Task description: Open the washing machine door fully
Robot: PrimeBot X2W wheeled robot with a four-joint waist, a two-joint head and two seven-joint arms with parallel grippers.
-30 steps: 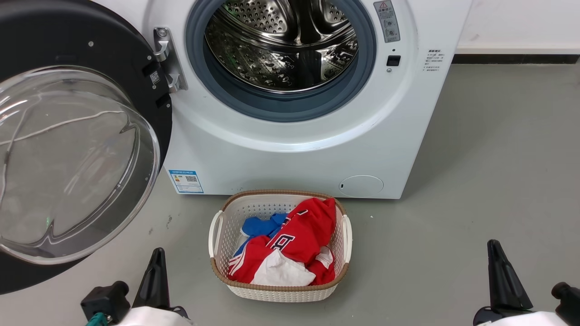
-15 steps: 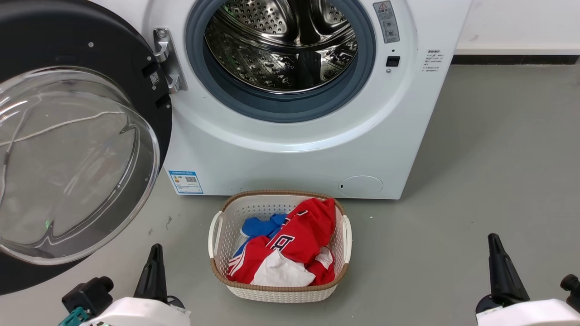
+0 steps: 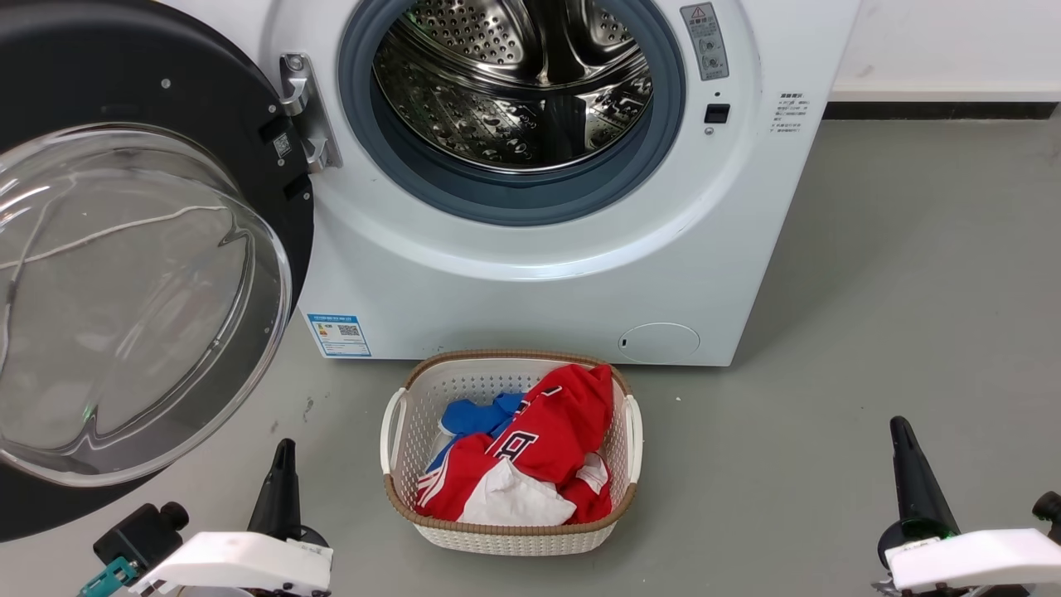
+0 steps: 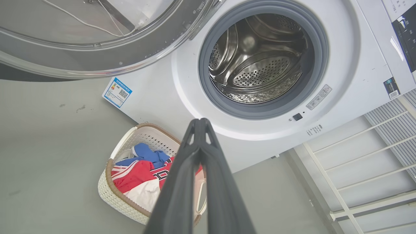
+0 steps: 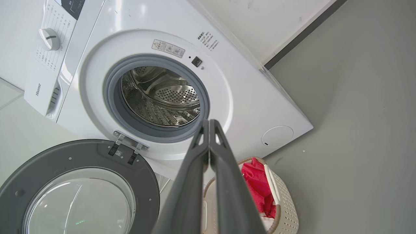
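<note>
- The washing machine door (image 3: 141, 274) hangs swung out past the left edge of the machine's front, carried by its metal hinge (image 3: 307, 108). The drum mouth (image 3: 514, 91) is uncovered, so the door looks near full travel.
- It is probably heavy and stiff, with a thick glass bowl in a wide black rim. It should turn only about the hinge.
- The gloss looks slippery and the glass breakable. The best contact is likely the rim's outer edge, far from the hinge — a flat push, not a pinch.
- The left gripper (image 4: 200, 123) and the right gripper (image 5: 209, 123) each have their fingertips pressed together on nothing — both well apart from the door.
</note>
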